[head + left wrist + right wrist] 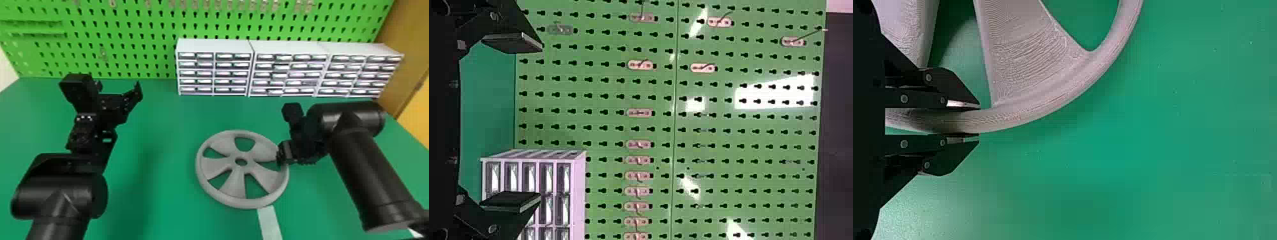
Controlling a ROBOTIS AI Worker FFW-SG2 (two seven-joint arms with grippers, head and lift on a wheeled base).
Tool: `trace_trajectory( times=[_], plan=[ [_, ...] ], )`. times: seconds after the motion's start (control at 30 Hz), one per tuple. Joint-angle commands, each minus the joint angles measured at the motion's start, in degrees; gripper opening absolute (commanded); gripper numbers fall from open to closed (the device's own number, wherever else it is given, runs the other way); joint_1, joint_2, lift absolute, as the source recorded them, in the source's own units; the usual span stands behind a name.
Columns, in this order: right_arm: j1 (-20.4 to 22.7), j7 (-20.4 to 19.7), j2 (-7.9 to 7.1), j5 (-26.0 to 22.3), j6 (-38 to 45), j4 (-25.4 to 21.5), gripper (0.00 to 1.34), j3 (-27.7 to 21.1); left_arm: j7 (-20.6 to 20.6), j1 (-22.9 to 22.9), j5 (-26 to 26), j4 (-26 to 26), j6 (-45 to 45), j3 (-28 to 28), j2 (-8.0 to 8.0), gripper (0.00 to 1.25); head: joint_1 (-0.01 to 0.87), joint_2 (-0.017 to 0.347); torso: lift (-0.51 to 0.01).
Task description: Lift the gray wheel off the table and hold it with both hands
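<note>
The gray wheel (236,185) lies on the green table, right of centre in the head view. At its right rim is my right gripper (281,156). In the right wrist view the right gripper (978,121) is shut on the rim of the gray wheel (1053,95), one finger on the inner side and one on the outer. My left gripper (119,87) stands open above the table at the left, well apart from the wheel. The left wrist view shows the left gripper (524,122) with its fingers wide apart and nothing between them.
White drawer cabinets (214,46) stand along the back of the green table (159,127), before a green pegboard (127,38). A pale strip (269,223) lies on the table at the wheel's near edge.
</note>
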Motion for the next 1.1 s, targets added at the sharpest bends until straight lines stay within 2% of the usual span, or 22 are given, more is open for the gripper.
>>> trace_trajectory(
  times=[0.0, 0.17, 0.53, 0.7, 0.9, 1.07],
  plan=[
    [0.0, 0.1, 0.05, 0.0, 0.0, 0.0, 0.33, 0.0, 0.0, 0.0, 0.0, 0.0, 0.0, 0.0, 0.00, 1.02, 0.711, 0.015, -0.098],
    [0.2, 1.0, -0.12, 0.1, -0.3, -0.4, 0.33, 0.0, 0.1, 0.1, 0.0, 0.0, 0.0, 0.0, 0.00, 1.02, 0.711, 0.015, -0.098],
    [1.8, 1.3, -0.30, 0.1, -2.5, -5.2, 0.33, -1.4, 0.3, 0.1, 0.1, -0.1, 0.0, 0.0, 0.00, 1.02, 0.711, 0.015, -0.098],
    [2.9, 2.8, -0.56, 0.2, -5.6, -6.8, 0.33, -0.9, 0.3, 0.1, 0.1, -0.1, 0.0, -0.1, 0.00, 1.02, 0.711, 0.015, -0.098],
    [4.9, 7.1, -0.56, 4.1, -11.7, -9.1, 0.32, -0.9, 0.4, 0.2, 0.3, -0.1, 0.0, -0.1, 0.00, 1.02, 0.711, 0.015, -0.098],
    [6.8, 8.5, 0.58, 7.1, -16.1, -11.4, 0.32, -2.3, 0.5, 0.2, 0.3, -0.2, 0.0, 0.0, 0.00, 1.02, 0.711, 0.015, -0.098]
  ],
)
